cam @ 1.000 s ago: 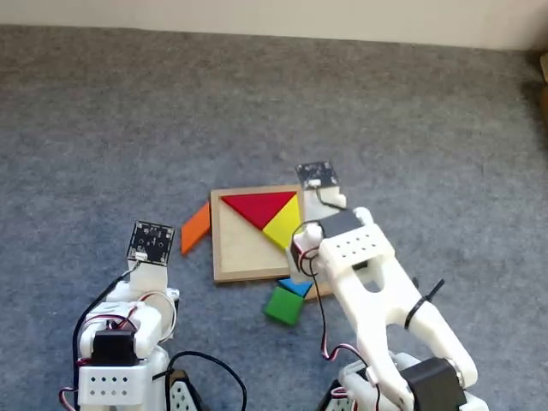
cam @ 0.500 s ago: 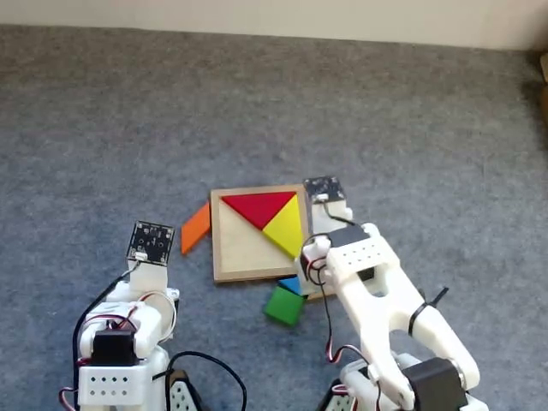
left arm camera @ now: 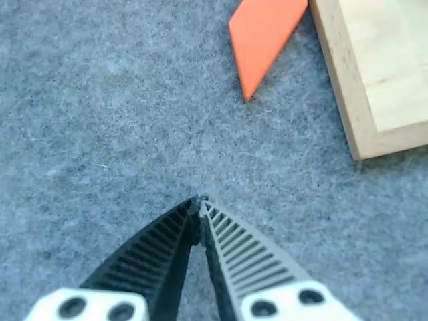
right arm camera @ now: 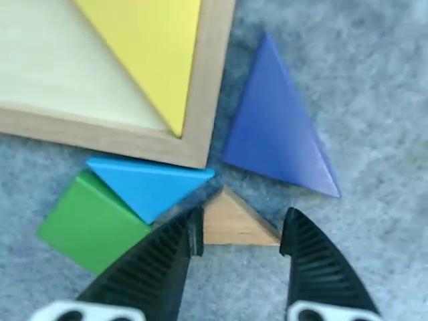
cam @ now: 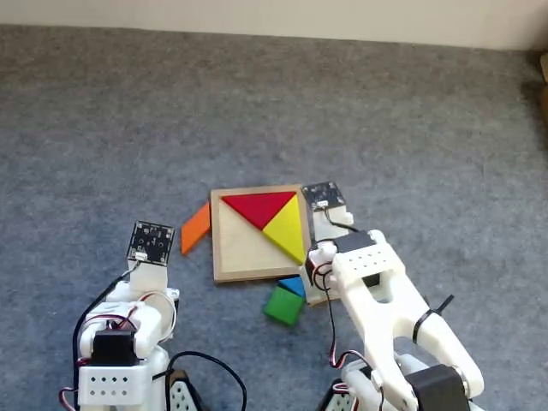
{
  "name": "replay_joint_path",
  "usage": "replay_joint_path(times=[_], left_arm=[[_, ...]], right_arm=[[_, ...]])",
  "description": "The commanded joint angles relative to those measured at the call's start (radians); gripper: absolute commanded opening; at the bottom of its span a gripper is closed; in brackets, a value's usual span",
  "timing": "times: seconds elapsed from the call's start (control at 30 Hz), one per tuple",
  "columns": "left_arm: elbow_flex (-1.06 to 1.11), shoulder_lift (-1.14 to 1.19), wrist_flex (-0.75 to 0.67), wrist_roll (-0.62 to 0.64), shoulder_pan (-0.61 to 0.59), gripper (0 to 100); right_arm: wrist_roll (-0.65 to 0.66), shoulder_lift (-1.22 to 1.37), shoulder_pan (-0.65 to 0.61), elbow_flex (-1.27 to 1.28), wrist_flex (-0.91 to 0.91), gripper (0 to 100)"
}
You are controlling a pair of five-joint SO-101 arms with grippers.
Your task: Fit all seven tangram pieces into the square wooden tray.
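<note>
My right jaws hang released astride the small tan triangle (right arm camera: 235, 224), flat on the surface (right arm camera: 374, 80) by a corner of the wooden tray (right arm camera: 215, 73); it looks light, stiff and thin, so I'd pinch low across its sloping edges, my left jaws clenched empty.

left gripper (left arm camera: 200, 200) pinched closed, right gripper (right arm camera: 243, 224) spread apart.

Tray (cam: 224, 276): pale natural wood, plain grain.
Inside: red triangle (cam: 255, 205), yellow triangle (cam: 287, 227).
Left of tray: orange piece (cam: 195, 227).
Near side: green square (cam: 282, 305), light blue triangle (right arm camera: 150, 184), and a small tan triangle (right arm camera: 234, 224), possibly bare wood.
Right of tray: dark blue triangle (right arm camera: 277, 137).
Carpet (cam: 385, 111): mottled grey.
Arms (cam: 381, 295): white with black parts.
</note>
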Motion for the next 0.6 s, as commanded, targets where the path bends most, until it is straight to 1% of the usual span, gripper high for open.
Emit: replay_joint_path(times=[0.0, 0.13, 0.23, 0.3, 0.43, 0.57], left_arm=[[0.021, -0.027, 0.006, 0.003, -0.012, 1], [0.021, -0.027, 0.006, 0.003, -0.012, 1], [0.021, -0.027, 0.006, 0.003, -0.012, 1], [0.021, -0.027, 0.006, 0.003, -0.012, 1], [0.021, -0.027, 0.006, 0.003, -0.012, 1], [0.021, -0.027, 0.006, 0.003, -0.012, 1]], right_arm=[[0.006, -0.015, 0.013, 0.015, 0.01, 19.5], [0.006, -0.015, 0.013, 0.007, 0.01, 20.6], [-0.018, -0.015, 0.013, 0.007, 0.012, 27.9], [-0.041, -0.015, 0.012, 0.007, 0.05, 31.9], [-0.051, -0.025, -0.061, 0.004, 0.131, 32.4], [-0.137, -0.018, -0.134, 0.004, 0.13, 32.4]])
